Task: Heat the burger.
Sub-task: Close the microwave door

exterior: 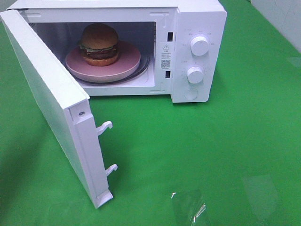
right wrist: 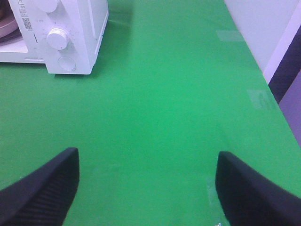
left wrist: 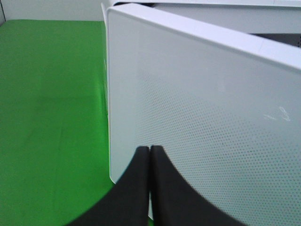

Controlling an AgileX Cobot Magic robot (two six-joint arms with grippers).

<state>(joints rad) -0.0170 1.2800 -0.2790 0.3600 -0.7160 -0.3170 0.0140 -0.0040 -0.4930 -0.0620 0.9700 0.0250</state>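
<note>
Facing the outer side of the open door (left wrist: 197, 122), the left jaws, pressed together, are nearer; the burger (exterior: 99, 43) sits inside the microwave (exterior: 200, 21); the right jaws stand spread, well apart.

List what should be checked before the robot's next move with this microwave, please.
1. The burger sits on the pink plate inside the microwave: ok.
2. The plate is clear of the doorway: ok.
3. The door is closed: not ok, it stands wide open.
4. The left gripper is shut and faces the door's outer side: ok; whether it touches, cannot tell.
5. The right gripper is clear of the door's swing: ok, open over the green table.
6. The dials are set: cannot tell.
</note>
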